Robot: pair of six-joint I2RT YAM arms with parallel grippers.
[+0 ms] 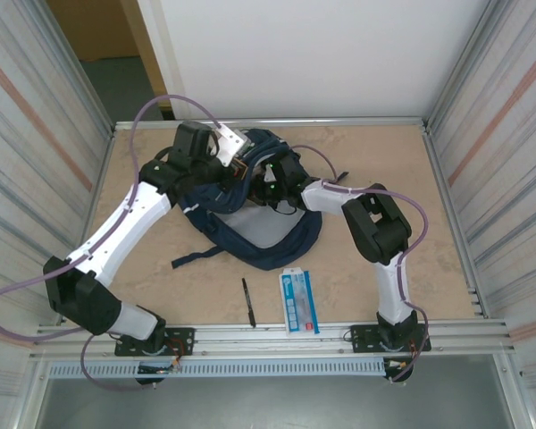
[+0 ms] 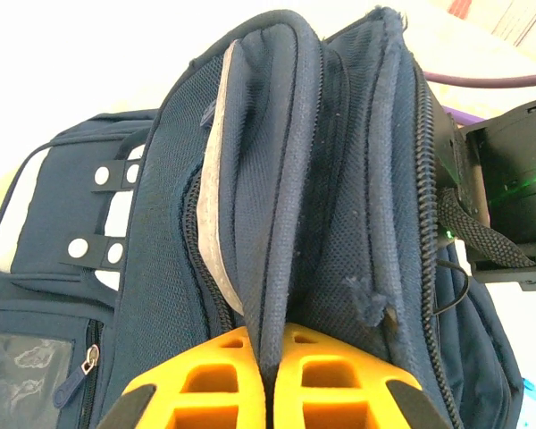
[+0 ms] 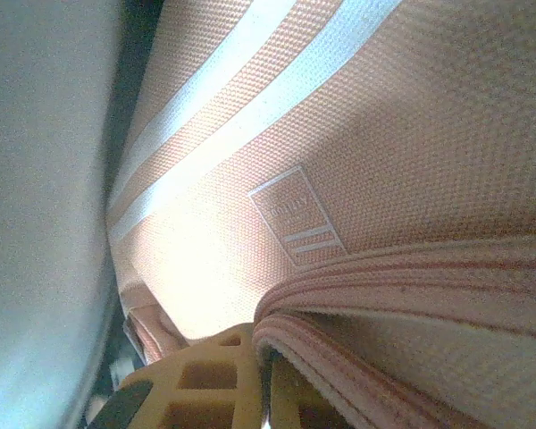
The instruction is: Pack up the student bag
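L gripper [image 2: 268, 380]: yellow fingers pinched tight on a fold of the student bag [image 2: 339, 179] rim. R gripper [image 3: 261, 375]: clamped on piped edge of pink pouch [image 3: 384, 134], white stripes, at the bag mouth. Bag lies mid table [image 1: 384, 179], toward back. Pen [image 1: 247, 301] and blue-white pack [image 1: 298, 302] near front edge.

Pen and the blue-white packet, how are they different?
The pen is thin and black; the packet is wide, flat, white and blue. The pen lies left of the packet, apart from it. Both lie on the table in front of the bag, not inside it.
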